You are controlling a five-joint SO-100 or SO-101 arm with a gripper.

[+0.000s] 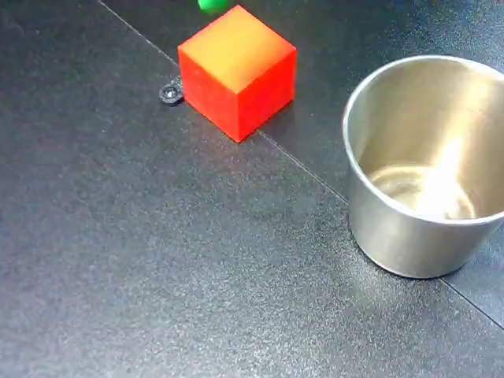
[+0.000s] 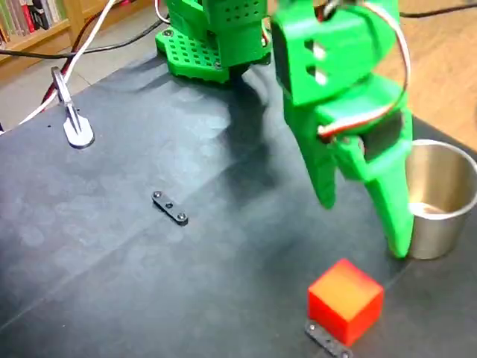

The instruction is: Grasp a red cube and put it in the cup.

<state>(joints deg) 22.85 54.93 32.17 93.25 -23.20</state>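
Dark matte tabletop, seam line across. Cube free on table, at 7 o'clock from cup, apart. Claw spread wide, empty, hovering above cube at 12 o'clock. Judgement: descend straight, straddle opposite flat faces, close squarely; avoid nudging cup.

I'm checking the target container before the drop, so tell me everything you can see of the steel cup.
The cup is a round, shiny metal cup, steel by its look, with a thin rim, straight walls and a reflective inside. It stands upright on the dark table, mouth up, and looks empty. It sits apart from the red cube, touching only the table. In the fixed view that shows the arm, the green gripper hangs in front of the cup, partly covering its left side.
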